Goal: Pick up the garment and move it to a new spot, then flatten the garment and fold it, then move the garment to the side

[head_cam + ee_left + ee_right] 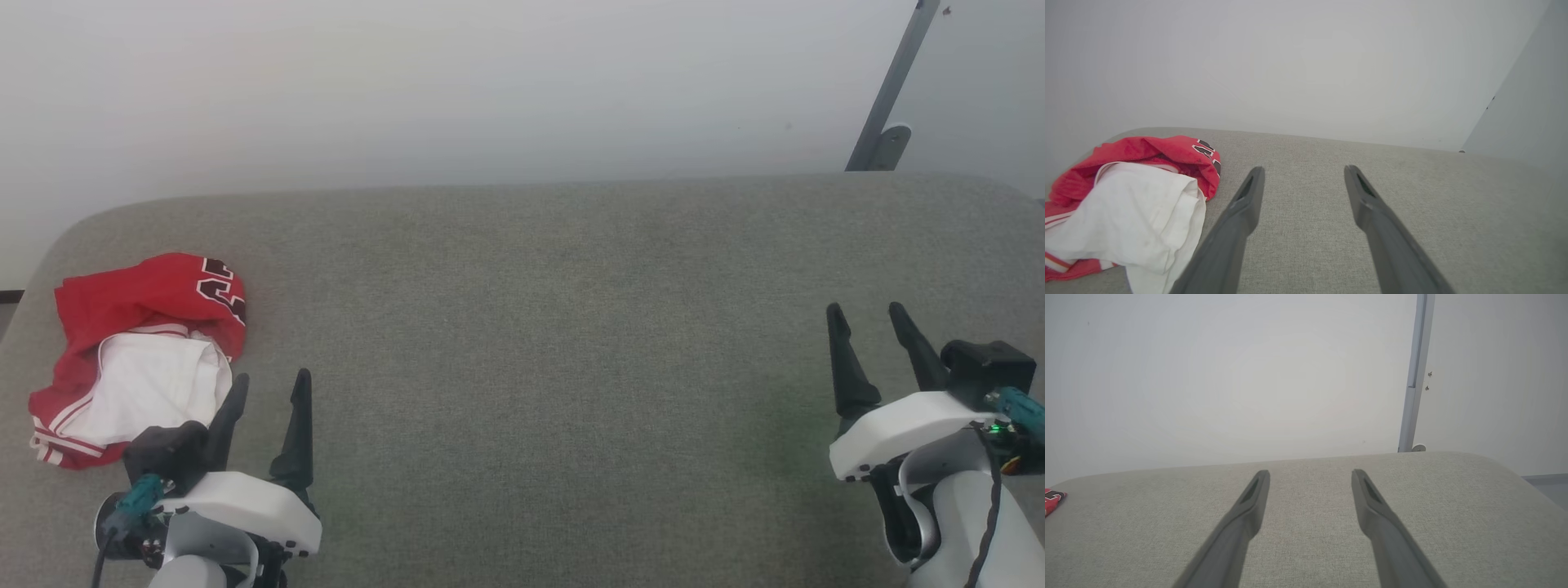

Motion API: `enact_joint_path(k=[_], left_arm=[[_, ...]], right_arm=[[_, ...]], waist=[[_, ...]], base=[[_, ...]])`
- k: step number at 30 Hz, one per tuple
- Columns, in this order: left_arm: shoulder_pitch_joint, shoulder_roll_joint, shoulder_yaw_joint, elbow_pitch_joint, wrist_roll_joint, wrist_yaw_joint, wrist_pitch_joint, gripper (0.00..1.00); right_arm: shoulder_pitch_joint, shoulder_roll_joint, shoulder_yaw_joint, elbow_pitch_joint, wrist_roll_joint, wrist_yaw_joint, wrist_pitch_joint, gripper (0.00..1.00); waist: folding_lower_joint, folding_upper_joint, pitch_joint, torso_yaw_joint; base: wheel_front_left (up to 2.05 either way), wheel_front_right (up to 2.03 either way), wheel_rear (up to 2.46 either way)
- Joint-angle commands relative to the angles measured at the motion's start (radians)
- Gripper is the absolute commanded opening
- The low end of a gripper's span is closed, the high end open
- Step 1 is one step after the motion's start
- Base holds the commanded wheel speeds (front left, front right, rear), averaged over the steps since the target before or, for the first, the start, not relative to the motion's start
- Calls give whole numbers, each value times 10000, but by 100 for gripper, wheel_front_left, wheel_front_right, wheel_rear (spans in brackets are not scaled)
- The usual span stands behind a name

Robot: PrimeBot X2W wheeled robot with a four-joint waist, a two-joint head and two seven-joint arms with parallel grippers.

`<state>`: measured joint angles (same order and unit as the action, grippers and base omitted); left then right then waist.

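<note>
The garment [139,359] lies crumpled at the left end of the grey padded table [555,343]: red shorts with white lining turned up and part of a black number at its far edge. My left gripper [273,378] stands open just right of it, nothing between its fingers. In the left wrist view the garment [1131,204] sits left of the open left gripper [1302,169], its white lining next to the left finger. My right gripper [865,309] is open far to the right, empty. In the right wrist view a red corner of the garment [1053,498] peeks at the left edge beyond the right gripper [1310,473].
A pale wall rises behind the table. A grey metal post [890,90] leans at the back right corner, also in the right wrist view as a post [1414,375]. The table's corners are rounded, its far edge running across the head view.
</note>
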<state>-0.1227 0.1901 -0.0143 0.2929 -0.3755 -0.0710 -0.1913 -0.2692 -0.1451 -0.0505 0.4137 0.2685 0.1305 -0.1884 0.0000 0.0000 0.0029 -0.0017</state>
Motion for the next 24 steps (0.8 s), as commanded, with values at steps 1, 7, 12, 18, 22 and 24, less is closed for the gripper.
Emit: enact_joint_path(k=[1, 7, 12, 18, 22, 24], left_arm=[[-50, 7, 49, 9, 259, -96, -109, 100], [-52, -94, 129, 140, 706, -234, -239, 100], [-67, -176, 201, 206, 923, -324, -330, 100], [-106, -240, 299, 100, 1318, -459, -440, 100], [-174, -268, 332, 130, 1618, -484, -511, 100], [-192, -284, 344, 153, 1803, -508, -549, 100]], right_arm=[[-178, -47, -61, -49, -245, 2, -136, 100], [-168, -44, -151, -15, -604, 3, -273, 100], [-205, -48, -174, 25, -793, 3, -355, 100], [-235, -54, -302, 75, -1110, 3, -465, 100], [-192, -59, -426, 74, -1276, 3, -541, 100], [-137, -61, -493, 65, -1360, 3, -589, 100]], waist=[[0, 0, 1, 14], [0, 0, -9, 29], [0, 0, -18, 27], [0, 0, -1, 39], [0, 0, 17, 74], [0, 0, 24, 125]], base=[[0, 0, 0], [0, 0, 0], [0, 0, 0], [0, 0, 0], [0, 0, 0], [0, 0, 0]])
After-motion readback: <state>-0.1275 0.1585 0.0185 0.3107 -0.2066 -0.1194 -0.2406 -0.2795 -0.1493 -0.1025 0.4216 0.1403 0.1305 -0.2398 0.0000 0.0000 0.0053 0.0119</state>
